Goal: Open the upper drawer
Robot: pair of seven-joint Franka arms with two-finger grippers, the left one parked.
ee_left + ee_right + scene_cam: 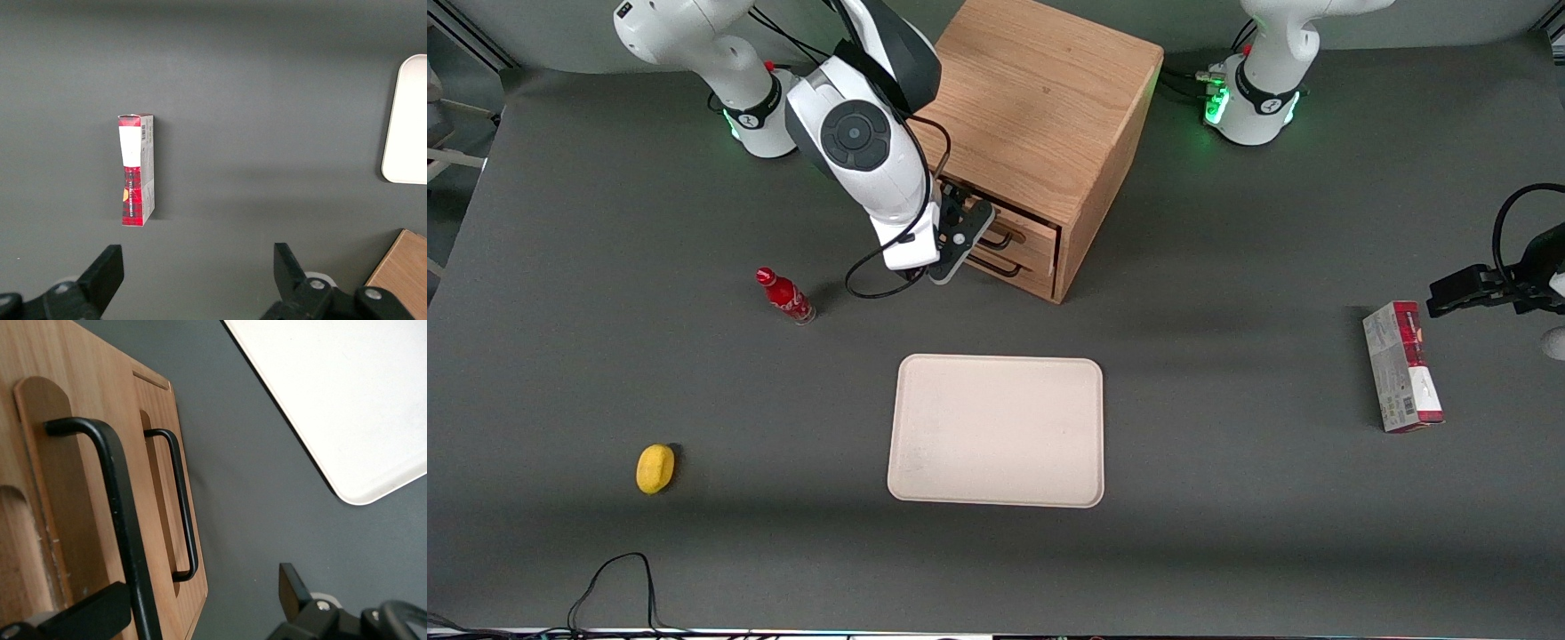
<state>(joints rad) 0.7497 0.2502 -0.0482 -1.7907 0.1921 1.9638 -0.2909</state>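
Note:
The wooden cabinet [1032,107] stands toward the back of the table with two drawer fronts facing the front camera. The upper drawer [1032,228] looks shut, flush with the lower one [1028,270]. My right gripper [960,238] is right in front of the upper drawer, fingers open. In the right wrist view the gripper [193,603] straddles the upper drawer's black wire handle [117,507]. The bar runs between the fingers, close against one finger [87,613], while the second finger [293,587] stands well apart. The lower drawer's handle [183,513] lies nearer the table.
A cream tray [996,431] lies on the grey table nearer the front camera than the cabinet. A small red bottle [785,296] stands beside the arm, a yellow object [655,468] lies toward the working arm's end, and a red-and-white box [1401,366] toward the parked arm's.

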